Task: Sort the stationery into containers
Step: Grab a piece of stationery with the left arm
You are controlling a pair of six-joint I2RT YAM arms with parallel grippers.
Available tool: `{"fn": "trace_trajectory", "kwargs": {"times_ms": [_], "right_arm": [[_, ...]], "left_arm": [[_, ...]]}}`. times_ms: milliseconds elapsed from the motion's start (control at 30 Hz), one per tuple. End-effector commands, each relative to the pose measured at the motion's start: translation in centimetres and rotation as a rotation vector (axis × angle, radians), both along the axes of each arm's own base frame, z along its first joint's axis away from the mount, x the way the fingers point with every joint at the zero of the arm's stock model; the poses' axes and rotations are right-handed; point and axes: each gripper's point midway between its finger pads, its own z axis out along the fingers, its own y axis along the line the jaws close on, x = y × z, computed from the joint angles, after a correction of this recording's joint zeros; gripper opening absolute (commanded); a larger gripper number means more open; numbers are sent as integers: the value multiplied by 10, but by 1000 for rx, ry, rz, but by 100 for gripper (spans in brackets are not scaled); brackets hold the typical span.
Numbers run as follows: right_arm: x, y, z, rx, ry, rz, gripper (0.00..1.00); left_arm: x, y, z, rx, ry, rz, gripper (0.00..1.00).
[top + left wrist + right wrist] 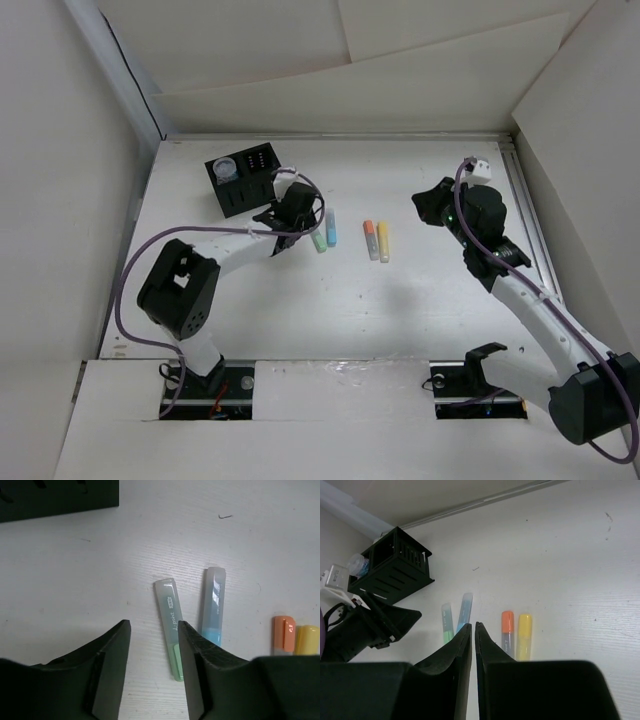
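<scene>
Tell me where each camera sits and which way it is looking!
Top external: high behind the robot, looking down on the white table; the left arm and right arm show.
Left wrist: on the left arm, looking down past the left gripper at the green marker and blue marker.
Right wrist: on the right arm, looking across the table past the right gripper to the black organizer.
All three share the green and blue markers.

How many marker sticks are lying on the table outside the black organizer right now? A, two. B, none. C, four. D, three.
C: the green marker, light blue marker, orange marker and yellow marker all lie on the table, apart from the black organizer.
</scene>
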Motion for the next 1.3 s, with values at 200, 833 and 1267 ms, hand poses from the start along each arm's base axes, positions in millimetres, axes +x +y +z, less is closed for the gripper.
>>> {"fn": "trace_trajectory", "kwargs": {"times_ms": [200, 833, 1267], "right_arm": [[4, 3, 32, 14, -89, 3, 14], [1, 12, 29, 15, -79, 39, 14], [1, 12, 29, 15, -79, 39, 19]], "left_arm": [[10, -23, -17, -56, 4, -17, 46], [43, -24, -56, 87, 31, 72, 39], [38, -24, -70, 182, 47, 82, 30]]}}
